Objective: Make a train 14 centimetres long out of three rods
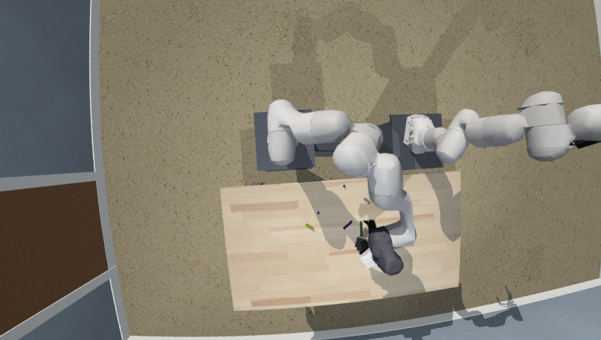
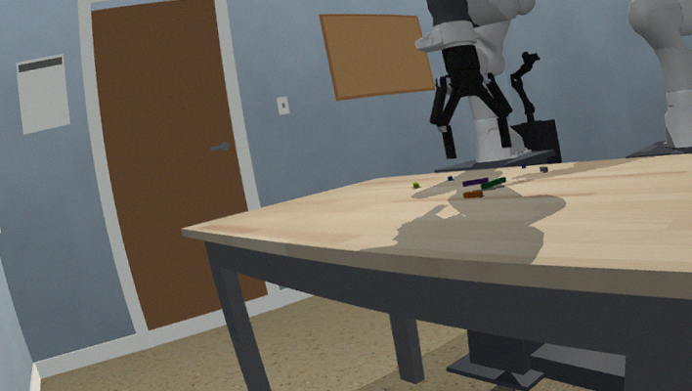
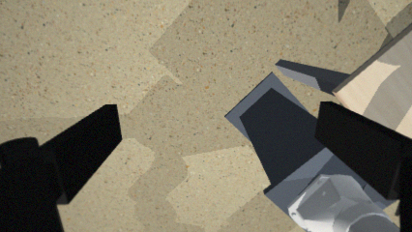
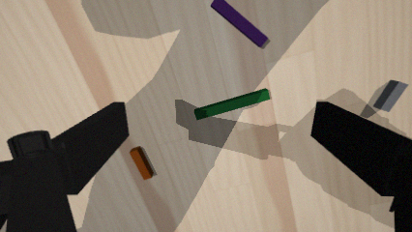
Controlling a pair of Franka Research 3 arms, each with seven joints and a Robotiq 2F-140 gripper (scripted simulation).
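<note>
A green rod lies flat between and below the fingers of my right gripper, which is open and empty above the table. A purple rod lies near the green one, apart and at an angle. An orange rod lies beside the gripper's left finger in the right wrist view. A grey rod, a lime rod and two blue rods lie apart. My left gripper is open and empty over the floor.
The wooden table carries all the rods seen. The left arm stretches away from the table, to the right in the top view. The right arm reaches over the table and hides part of it there, including the orange rod.
</note>
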